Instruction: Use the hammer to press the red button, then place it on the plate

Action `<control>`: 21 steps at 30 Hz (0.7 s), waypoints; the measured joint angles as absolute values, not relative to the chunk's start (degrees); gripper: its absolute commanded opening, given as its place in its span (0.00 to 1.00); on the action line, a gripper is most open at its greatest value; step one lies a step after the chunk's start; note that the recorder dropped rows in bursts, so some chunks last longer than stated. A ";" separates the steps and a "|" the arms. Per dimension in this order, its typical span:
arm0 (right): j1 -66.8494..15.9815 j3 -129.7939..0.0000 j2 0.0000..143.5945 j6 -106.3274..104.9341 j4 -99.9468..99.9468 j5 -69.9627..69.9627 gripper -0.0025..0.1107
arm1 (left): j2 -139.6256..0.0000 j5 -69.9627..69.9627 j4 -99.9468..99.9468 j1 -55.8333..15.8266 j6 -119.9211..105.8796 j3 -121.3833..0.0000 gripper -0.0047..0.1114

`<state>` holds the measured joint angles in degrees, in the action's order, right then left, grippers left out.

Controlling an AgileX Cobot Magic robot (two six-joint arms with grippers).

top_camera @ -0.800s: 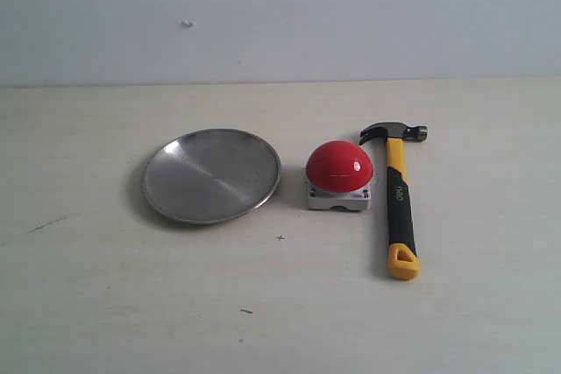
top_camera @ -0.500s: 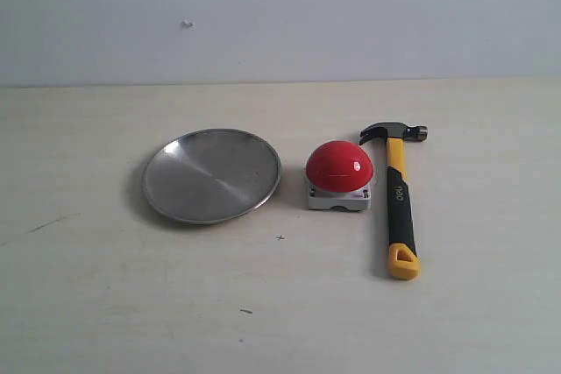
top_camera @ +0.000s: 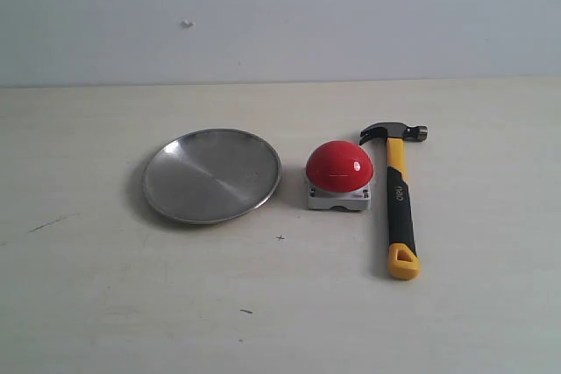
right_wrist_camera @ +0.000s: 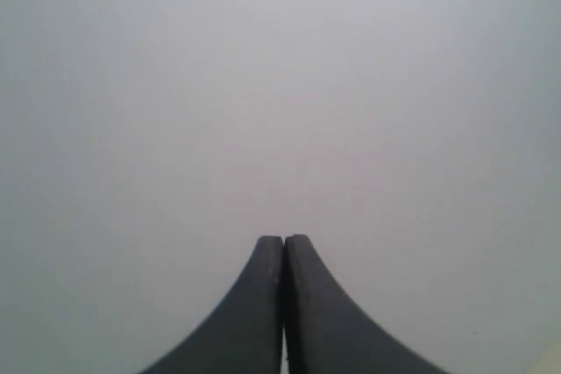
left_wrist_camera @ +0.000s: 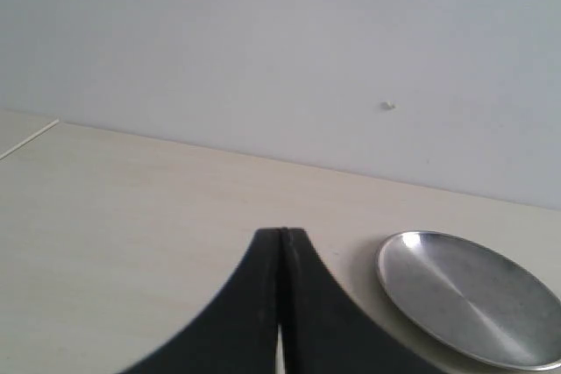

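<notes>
The hammer lies flat on the table at the right, dark head toward the wall, yellow looped end toward the front. Just left of it sits the red button on its grey base. Further left lies the round silver plate, which also shows in the left wrist view as the plate. My left gripper is shut on nothing, above bare table beside the plate. My right gripper is shut and empty, facing only the plain wall. Neither arm shows in the exterior view.
A pale wall stands behind the light wooden table. A table edge shows in the left wrist view. Small dark marks dot the tabletop near the front.
</notes>
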<state>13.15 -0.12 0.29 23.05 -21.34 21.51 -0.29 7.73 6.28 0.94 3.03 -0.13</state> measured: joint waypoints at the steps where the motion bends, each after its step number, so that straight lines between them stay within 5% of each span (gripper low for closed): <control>1: 13.15 -0.12 0.29 23.92 -21.73 22.15 0.02 | -0.29 7.73 6.28 0.94 3.03 -0.13 0.04; 15: 13.15 -0.12 0.29 26.32 -22.61 24.64 0.02 | -0.29 7.73 6.28 0.94 3.03 -0.13 0.04; 21: 13.15 -10.62 8.71 19.86 -16.52 15.99 0.02 | -0.29 7.73 6.28 0.94 3.03 -0.13 0.04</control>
<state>13.15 -10.62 8.71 19.86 -16.52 15.99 -0.29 7.73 6.28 0.94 3.03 -0.13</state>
